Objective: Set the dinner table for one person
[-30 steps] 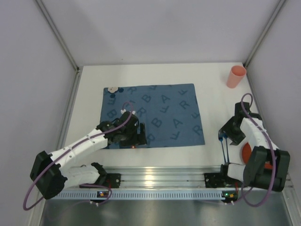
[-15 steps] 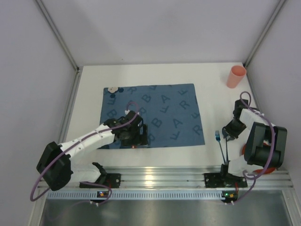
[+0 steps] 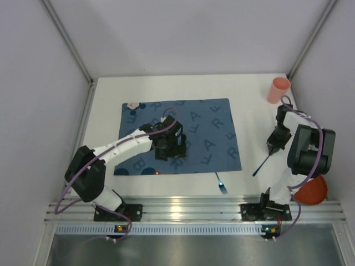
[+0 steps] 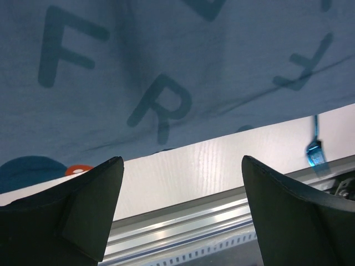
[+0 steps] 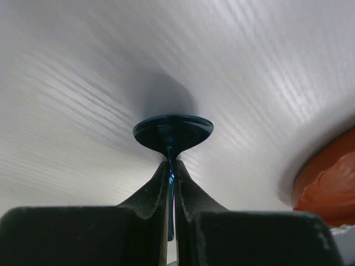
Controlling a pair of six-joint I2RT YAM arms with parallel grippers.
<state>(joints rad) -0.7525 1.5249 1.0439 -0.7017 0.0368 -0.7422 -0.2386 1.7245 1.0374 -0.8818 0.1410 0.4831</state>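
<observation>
Overhead, the white dinner table (image 3: 249, 111) spreads under everything, its aluminium rail (image 3: 183, 208) running along the near edge by the arm bases. A dark blue placemat (image 3: 205, 127) printed with letters lies on the middle of it. The left gripper (image 3: 169, 147) hangs over the near left part of the mat, and its wrist camera shows the two fingers (image 4: 89, 205) spread wide with nothing between them. A blue fork (image 3: 221, 183) lies on the bare table just off the mat's near right corner. On the right side, the right gripper (image 5: 172, 166) has its fingers pressed together on a blue spoon (image 5: 173, 130), whose bowl shows just past the fingertips above the table; whether it touches the surface cannot be told. A red bowl (image 3: 312, 191) sits near the right arm's base, and a pink cup (image 3: 278, 90) stands upright in the far right corner.
</observation>
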